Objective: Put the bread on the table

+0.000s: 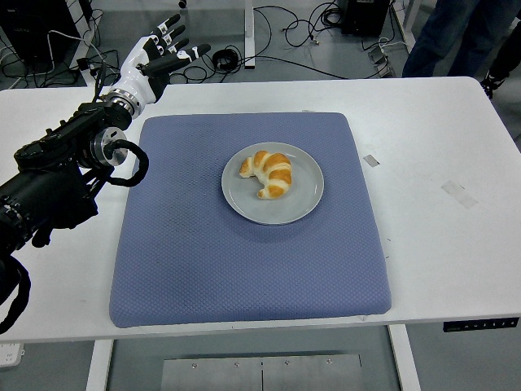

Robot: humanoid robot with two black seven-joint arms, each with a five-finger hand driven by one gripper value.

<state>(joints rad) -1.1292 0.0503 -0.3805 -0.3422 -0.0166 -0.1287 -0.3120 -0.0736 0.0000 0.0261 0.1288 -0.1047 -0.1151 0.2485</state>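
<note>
A golden croissant-shaped bread (267, 173) lies on a grey round plate (299, 205) in the middle of a blue mat (195, 261) on the white table (440, 236). My left hand (163, 50) is raised over the table's far left corner, well away from the bread, its white and black fingers spread and holding nothing. The left arm comes in from the left edge. My right arm is out of view.
A person's legs (444, 32) stand beyond the table's far right corner. Cables (309, 32) lie on the floor behind the table. Two small pieces of tape (460, 194) sit on the table right of the mat.
</note>
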